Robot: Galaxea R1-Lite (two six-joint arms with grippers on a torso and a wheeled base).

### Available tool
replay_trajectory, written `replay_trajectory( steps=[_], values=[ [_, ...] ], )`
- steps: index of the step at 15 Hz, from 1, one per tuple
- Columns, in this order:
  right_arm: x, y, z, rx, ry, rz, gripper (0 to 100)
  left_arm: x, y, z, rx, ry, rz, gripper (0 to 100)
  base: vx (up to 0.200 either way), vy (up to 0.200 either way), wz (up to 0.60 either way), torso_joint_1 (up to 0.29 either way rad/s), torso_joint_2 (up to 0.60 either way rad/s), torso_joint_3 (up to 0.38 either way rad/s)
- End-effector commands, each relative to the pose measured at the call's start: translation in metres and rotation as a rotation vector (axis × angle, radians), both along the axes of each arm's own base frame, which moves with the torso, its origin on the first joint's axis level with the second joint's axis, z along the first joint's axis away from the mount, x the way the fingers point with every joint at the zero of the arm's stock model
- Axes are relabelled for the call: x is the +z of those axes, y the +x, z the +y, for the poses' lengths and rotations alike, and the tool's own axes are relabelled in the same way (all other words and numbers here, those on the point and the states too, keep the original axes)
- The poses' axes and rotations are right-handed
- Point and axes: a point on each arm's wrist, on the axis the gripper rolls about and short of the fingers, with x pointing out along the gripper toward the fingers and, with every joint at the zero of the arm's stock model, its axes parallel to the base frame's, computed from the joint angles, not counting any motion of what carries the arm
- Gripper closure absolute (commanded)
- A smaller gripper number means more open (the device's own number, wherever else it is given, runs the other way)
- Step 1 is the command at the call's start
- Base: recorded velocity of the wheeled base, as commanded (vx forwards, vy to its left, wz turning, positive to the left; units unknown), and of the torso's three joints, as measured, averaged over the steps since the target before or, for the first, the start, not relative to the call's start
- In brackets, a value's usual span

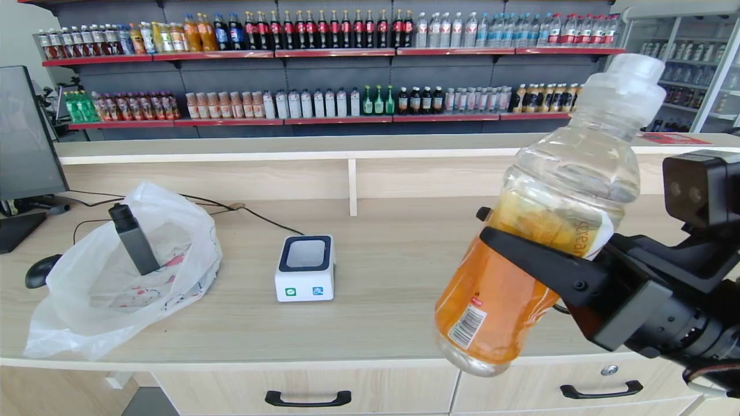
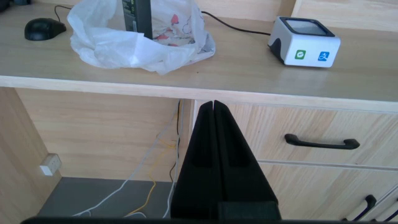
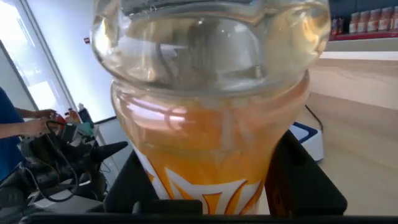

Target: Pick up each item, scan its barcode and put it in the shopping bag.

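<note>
Standing by the checkout, I saw the right gripper (image 1: 488, 226) holding the orange drink bottle (image 1: 578, 167) up in the air over the right part of the wooden counter (image 1: 381, 289), its two black fingers clamped around the bottle's middle, across the label. The bottle was tilted, with its clear cap pointing up and away to the right and its base hanging lower, out over the counter's front edge. The drink filled only the lower half (the upper part looked clear), and a barcode (image 1: 467, 326) showed near the base on the side turned toward the robot.

The white scanner (image 1: 306, 267), with its dark window facing up, sat in the middle of the counter, well apart from the bottle and to its left. Farther left lay the white plastic shopping bag (image 1: 87, 294), open and crumpled, with a dark grey bottle (image 1: 134, 240) standing tilted inside it. A black mouse (image 1: 39, 271) lay just beside the bag at the counter's left end, near a monitor (image 1: 26, 138), and thin black cables ran along the counter behind the bag.

The left gripper (image 2: 214, 106) was at about the height of the counter top, in front of the drawers (image 2: 323, 149) with black handles, its fingers pressed together with nothing between them.

Behind the counter, red-edged shelves (image 1: 335, 55) carried rows of drinks.
</note>
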Motion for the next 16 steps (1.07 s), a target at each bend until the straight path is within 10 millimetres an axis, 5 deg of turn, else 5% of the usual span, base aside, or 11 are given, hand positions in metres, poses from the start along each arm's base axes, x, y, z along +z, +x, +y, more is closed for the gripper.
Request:
replay_trajectory(
  steps=[1, 5, 9, 16],
  values=[
    [-0.02, 0.007, -0.011, -0.088, -0.07, 0.022, 100, 0.0, 0.0, 0.0, 0.0, 0.0, 0.0, 100, 0.0, 0.0, 0.0, 0.0, 0.0, 0.0],
    [-0.044, 0.02, -0.023, -0.399, -0.23, -0.059, 100, 0.0, 0.0, 0.0, 0.0, 0.0, 0.0, 100, 0.0, 0.0, 0.0, 0.0, 0.0, 0.0],
    [-0.041, 0.046, -0.04, -0.83, -0.306, -0.107, 100, 0.0, 0.0, 0.0, 0.0, 0.0, 0.0, 100, 0.0, 0.0, 0.0, 0.0, 0.0, 0.0],
    [-0.029, 0.059, -0.057, -0.922, -0.262, -0.125, 100, 0.0, 0.0, 0.0, 0.0, -0.002, 0.0, 100, 0.0, 0.0, 0.0, 0.0, 0.0, 0.0]
  ],
)
